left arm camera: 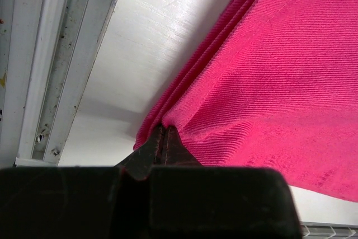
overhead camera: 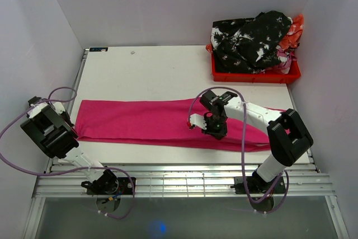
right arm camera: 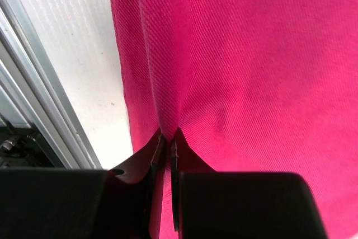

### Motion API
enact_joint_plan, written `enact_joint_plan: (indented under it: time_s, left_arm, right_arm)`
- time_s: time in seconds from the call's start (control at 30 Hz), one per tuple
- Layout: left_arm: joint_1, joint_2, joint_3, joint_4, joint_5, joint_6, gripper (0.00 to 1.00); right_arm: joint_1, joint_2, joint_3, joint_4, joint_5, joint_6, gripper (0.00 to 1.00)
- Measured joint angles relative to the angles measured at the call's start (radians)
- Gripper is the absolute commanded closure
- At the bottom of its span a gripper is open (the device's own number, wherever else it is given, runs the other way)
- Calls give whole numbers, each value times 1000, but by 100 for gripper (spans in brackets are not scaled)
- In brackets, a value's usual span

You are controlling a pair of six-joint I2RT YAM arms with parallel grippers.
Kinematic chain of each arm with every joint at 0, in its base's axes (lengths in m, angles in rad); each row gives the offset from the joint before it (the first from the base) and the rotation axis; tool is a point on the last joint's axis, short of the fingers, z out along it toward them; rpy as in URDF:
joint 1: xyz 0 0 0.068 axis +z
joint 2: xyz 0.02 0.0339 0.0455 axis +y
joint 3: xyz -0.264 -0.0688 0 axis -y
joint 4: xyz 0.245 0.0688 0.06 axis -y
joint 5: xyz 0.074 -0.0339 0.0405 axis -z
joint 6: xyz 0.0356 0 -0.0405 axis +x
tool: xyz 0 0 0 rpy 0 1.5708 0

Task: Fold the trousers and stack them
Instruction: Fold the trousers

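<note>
The magenta-pink trousers [overhead camera: 145, 120] lie stretched out lengthwise from left to right across the white table [overhead camera: 151, 71]. At their left end my left gripper [overhead camera: 71, 127] is shut on the cloth's edge. In the left wrist view the closed tips [left arm camera: 163, 131] pinch the corner of the trousers [left arm camera: 268, 82], which lies in several layers. My right gripper [overhead camera: 210, 131] is down on the trousers right of the middle, near their front edge. In the right wrist view its jaws [right arm camera: 168, 136] are closed on a small raised fold of the trousers [right arm camera: 240, 60].
A red plastic crate [overhead camera: 254, 75] stands at the back right, heaped with dark floral clothes [overhead camera: 251, 40]. Metal rails [overhead camera: 184, 180] run along the table's near edge, and white walls close in on three sides. Purple cables loop from both arms.
</note>
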Motion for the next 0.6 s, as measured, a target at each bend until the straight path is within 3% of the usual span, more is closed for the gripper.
enact_joint_plan:
  time_s: [0.33, 0.6]
  left_arm:
    - [0, 18, 17, -17, -3, -13, 100]
    - [0, 19, 19, -18, -5, -17, 100]
  right_arm:
    - [0, -81, 84, -97, 4, -24, 92]
    - [5, -64, -133, 37, 10, -31, 92]
